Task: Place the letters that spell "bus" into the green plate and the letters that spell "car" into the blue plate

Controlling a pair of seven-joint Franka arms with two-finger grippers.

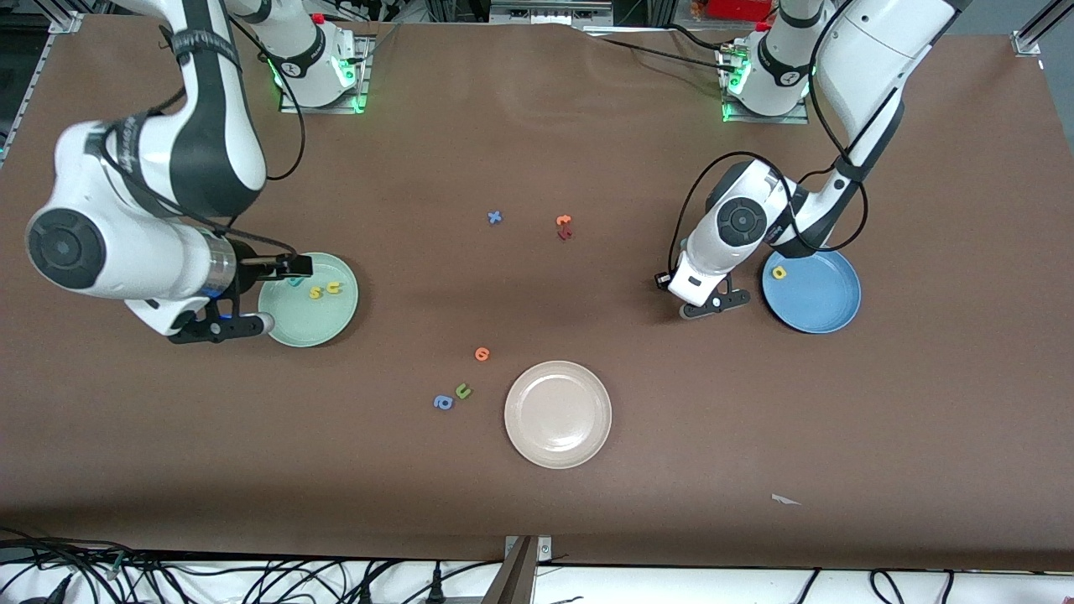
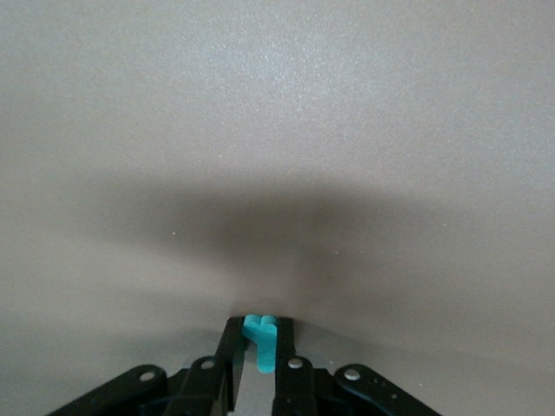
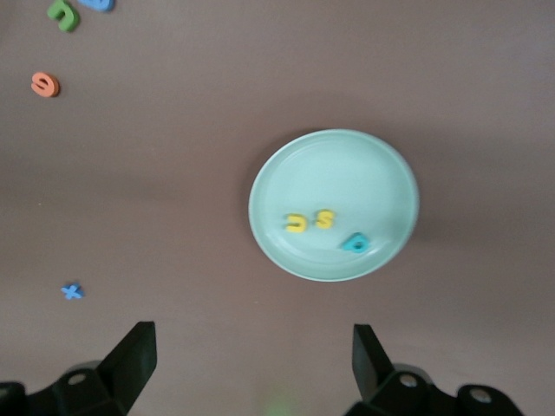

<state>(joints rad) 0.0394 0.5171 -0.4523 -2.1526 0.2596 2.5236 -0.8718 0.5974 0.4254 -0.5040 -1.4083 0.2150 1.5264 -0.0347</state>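
Note:
The green plate (image 1: 323, 323) lies at the right arm's end of the table and holds a yellow "s" (image 1: 315, 293), a yellow "u" (image 1: 334, 288) and a teal "b" (image 3: 355, 243). My right gripper (image 1: 294, 267) hangs high over that plate's rim, open and empty. The blue plate (image 1: 818, 302) lies at the left arm's end with a yellow "a" (image 1: 779, 272) in it. Beside it, low over the table, my left gripper (image 2: 258, 325) is shut on a thin teal "r" (image 2: 264, 342). In the front view the left hand hides its fingers.
A cream-white plate (image 1: 558, 432) lies near the front camera at mid-table. An orange letter (image 1: 482, 354), an olive "u" (image 1: 463, 391) and a blue "a" (image 1: 443, 402) lie beside it. A blue "x" (image 1: 495, 217) and orange and dark-red letters (image 1: 564, 227) lie farther back.

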